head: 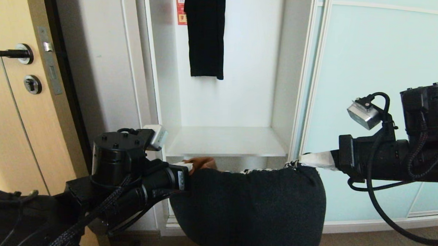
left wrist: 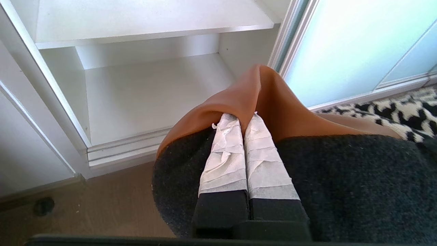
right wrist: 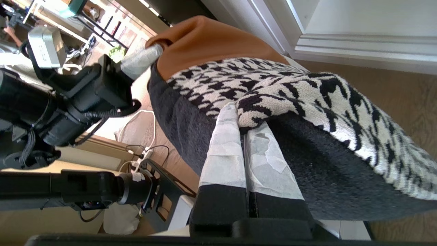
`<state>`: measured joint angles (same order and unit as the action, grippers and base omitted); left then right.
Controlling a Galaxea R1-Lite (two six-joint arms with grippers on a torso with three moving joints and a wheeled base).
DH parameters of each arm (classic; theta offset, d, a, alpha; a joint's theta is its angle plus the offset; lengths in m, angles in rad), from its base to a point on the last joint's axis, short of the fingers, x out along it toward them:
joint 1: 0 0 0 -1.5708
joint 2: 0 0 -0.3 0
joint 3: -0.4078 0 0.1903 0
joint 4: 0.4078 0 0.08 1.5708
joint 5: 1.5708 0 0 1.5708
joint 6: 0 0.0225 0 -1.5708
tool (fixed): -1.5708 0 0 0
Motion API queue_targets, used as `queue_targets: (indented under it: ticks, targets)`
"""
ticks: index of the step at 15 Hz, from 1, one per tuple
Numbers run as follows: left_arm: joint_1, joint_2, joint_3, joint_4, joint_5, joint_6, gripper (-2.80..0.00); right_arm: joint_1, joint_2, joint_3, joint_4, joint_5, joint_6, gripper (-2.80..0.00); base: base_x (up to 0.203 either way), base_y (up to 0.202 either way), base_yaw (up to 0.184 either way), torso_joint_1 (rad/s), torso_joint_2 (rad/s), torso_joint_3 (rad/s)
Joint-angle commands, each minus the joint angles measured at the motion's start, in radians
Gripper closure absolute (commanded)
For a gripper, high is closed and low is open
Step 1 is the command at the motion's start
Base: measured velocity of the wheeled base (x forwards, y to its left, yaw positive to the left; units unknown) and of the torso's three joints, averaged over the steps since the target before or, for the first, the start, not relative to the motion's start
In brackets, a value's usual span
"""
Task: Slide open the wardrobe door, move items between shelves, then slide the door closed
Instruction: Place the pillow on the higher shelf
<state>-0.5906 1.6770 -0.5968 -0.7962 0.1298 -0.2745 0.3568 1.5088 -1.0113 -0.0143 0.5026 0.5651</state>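
1. The left end effector (left wrist: 245, 118) is pressed together on the tan-orange corner of the cushion (head: 252, 208), its taped fingers (left wrist: 227, 153) lying side by side over the black back with the fabric bunched between their tips.
2. The right end effector (right wrist: 244, 118) is likewise clamped, pinching the houndstooth edge at the opposite top corner of the cushion; its taped fingers (right wrist: 222, 150) meet where the patterned front folds over the black back.
3. Held between the two end effectors, the cushion hangs in front of the open wardrobe compartment, black back toward the head camera, with only a thin strip of houndstooth and a bit of the tan patch showing along its upper edge.
4. Beyond the left end effector is the lower shelf (left wrist: 150, 95), and just above that the upper shelf (head: 225, 141); the cushion touches neither.
5. The sliding wardrobe door (head: 374, 70), frosted pale aqua, stands behind the right end effector, pushed aside so the compartment is uncovered.
6. High above both end effectors, a black garment (head: 206, 35) hangs against the white back wall of the compartment.
7. Away from the left end effector on its outer side is a wooden room door (head: 8, 104) with a metal handle.
8. Under the cushion lies a brown wooden floor (left wrist: 112, 205).
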Motion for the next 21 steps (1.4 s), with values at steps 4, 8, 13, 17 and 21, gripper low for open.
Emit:
queue_targets:
  ticks: [4, 8, 13, 17, 21]
  targets:
    - [0.000, 0.001, -0.004, -0.005, -0.001, -0.002, 0.00, 0.016, 0.062, -0.071, 0.003, -0.004, 0.003, 0.00, 0.000, 0.000, 0.000, 0.000, 0.00, 0.000]
    - [-0.001, -0.003, -0.011, -0.005, 0.001, -0.002, 0.00, 0.031, 0.064, -0.097, 0.016, -0.002, 0.004, 0.00, 0.000, 0.000, 0.000, 0.000, 0.00, 0.000]
    - [-0.001, -0.014, -0.017, -0.006, 0.001, 0.004, 0.00, 0.056, 0.038, -0.105, 0.029, -0.003, 0.004, 0.00, 0.181, 0.000, 0.000, 0.007, 0.00, 0.004]
    - [-0.001, -0.013, -0.015, -0.005, -0.001, 0.004, 0.00, 0.071, 0.037, -0.108, 0.028, -0.003, 0.004, 0.00, 0.194, 0.000, 0.000, 0.004, 0.00, 0.000]
    - [0.000, -0.012, -0.014, -0.006, -0.001, 0.004, 0.00, 0.073, 0.042, -0.112, 0.034, -0.004, 0.004, 0.00, 0.195, 0.000, 0.001, 0.002, 0.00, 0.005]
